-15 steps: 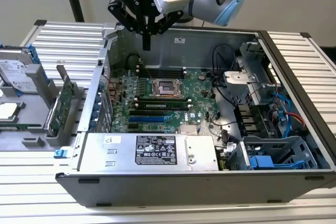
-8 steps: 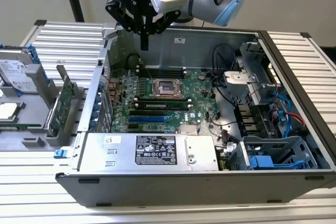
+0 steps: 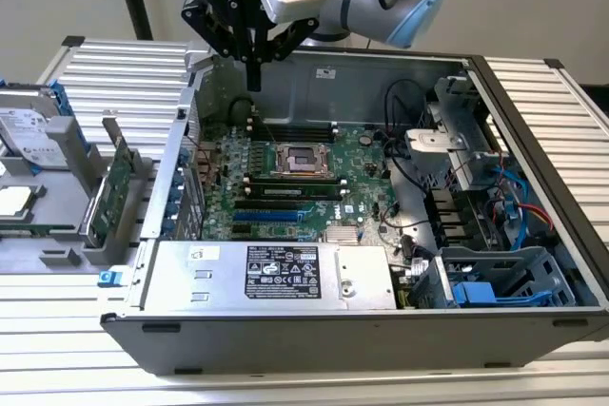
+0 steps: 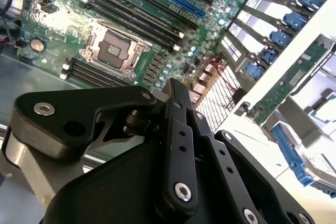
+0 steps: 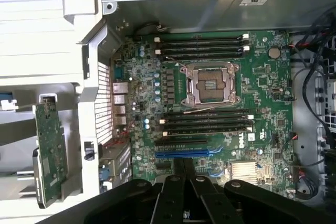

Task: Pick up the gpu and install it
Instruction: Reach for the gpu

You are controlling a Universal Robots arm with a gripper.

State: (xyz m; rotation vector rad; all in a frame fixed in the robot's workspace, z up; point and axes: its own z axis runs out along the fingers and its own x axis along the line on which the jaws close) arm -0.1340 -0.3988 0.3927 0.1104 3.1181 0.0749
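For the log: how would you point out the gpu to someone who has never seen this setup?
Find the open computer case; just outside its wall on the exterior view's left is a grey holder. The gpu stands on edge in it, a thin green card. The hard drive farther left is silver with a white label, and the motherboard lies inside the case.
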